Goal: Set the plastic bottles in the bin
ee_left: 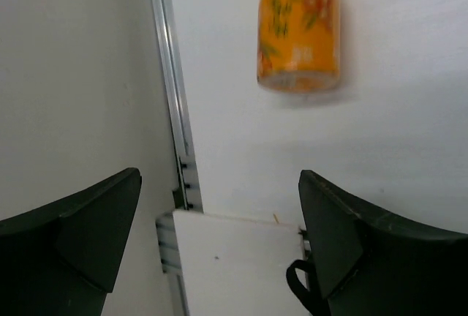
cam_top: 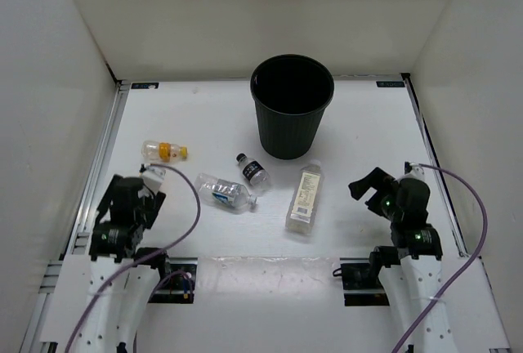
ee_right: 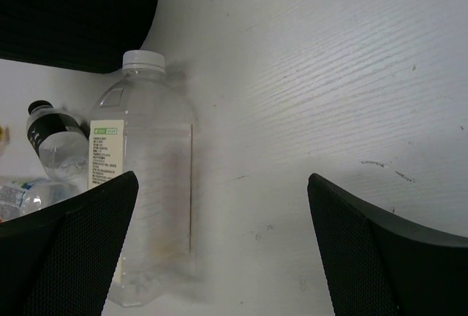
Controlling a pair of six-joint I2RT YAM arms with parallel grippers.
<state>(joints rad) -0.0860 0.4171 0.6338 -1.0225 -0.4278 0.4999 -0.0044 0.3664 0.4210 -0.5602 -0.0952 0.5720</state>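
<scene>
Black bin (cam_top: 292, 116) stands upright beyond the bottles (cam_top: 225, 194). My left tool (ee_left: 219, 184) gapes empty, poised for the orange-labelled bottle (ee_left: 298, 27); my right tool (ee_right: 222, 181) likewise beside the square bottle (ee_right: 142, 184).

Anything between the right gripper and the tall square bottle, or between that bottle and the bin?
Nothing visible. Bare table lies between the open right gripper and the tall square bottle, which lies flat, cap toward the bin. The black-capped bottle sits off to its left, clear of both paths.
</scene>
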